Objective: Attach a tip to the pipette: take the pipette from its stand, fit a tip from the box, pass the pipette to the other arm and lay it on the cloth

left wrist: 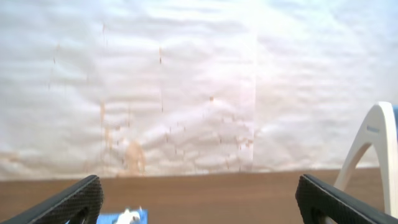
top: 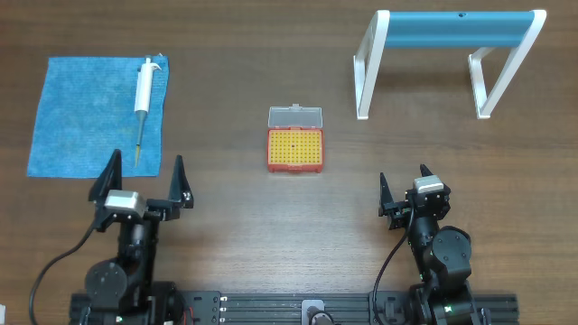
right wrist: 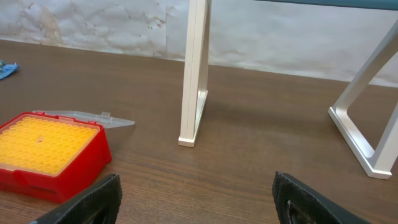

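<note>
The white pipette (top: 144, 88) lies on the blue cloth (top: 81, 122) at the table's far left, a yellow tip (top: 138, 150) fitted on its lower end. The red tip box (top: 294, 149), lid open, full of yellow tips, sits mid-table; it also appears in the right wrist view (right wrist: 53, 155). The blue-and-white stand (top: 452, 50) is at the back right, with nothing hanging on it. My left gripper (top: 141, 181) is open just in front of the cloth's near edge, holding nothing. My right gripper (top: 404, 188) is open near the front right, pointing toward the stand's legs (right wrist: 193, 81).
Bare brown tabletop lies between the cloth, the box and the stand. A pale wall rises behind the table's far edge in the left wrist view, with one stand leg (left wrist: 373, 149) at its side.
</note>
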### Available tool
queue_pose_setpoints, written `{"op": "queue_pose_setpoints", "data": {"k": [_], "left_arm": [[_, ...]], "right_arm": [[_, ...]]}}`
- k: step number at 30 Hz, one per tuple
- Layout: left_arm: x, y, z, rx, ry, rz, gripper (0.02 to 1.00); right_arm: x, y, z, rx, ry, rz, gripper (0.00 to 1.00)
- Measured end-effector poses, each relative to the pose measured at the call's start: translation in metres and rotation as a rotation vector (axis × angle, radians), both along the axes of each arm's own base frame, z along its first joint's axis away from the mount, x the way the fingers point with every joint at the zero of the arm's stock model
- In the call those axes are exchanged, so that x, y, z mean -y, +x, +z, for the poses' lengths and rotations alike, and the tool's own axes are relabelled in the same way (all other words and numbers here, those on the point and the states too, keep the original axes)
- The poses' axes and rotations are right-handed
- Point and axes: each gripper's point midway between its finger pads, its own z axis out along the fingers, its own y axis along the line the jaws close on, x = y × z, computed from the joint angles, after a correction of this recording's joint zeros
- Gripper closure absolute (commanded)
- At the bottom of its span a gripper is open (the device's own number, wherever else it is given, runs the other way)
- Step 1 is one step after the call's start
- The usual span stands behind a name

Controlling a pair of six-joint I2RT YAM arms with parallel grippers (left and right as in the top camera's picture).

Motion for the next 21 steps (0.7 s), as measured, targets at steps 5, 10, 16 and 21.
{"op": "queue_pose_setpoints", "data": {"k": [5,10,16,21], "left_arm": [[-0.013,0.016,-0.075,-0.207,-0.114,0.056,0.02],[-0.013,0.016,-0.104,-0.326,-0.138,0.063,0.023],[-0.009,0.016,-0.11,-0.347,-0.046,0.05,0.02],[-0.008,0.016,-0.11,-0.346,-0.033,0.047,0.02]], "right_arm": [[0.0,0.0,0.0,0.0,0.0,0.0,0.202],[0.0,0.0,0.0,0.0,0.0,0.0,0.202],[0.0,0.0,0.0,0.0,0.0,0.0,0.202],[0.0,0.0,0.0,0.0,0.0,0.0,0.202]]}}
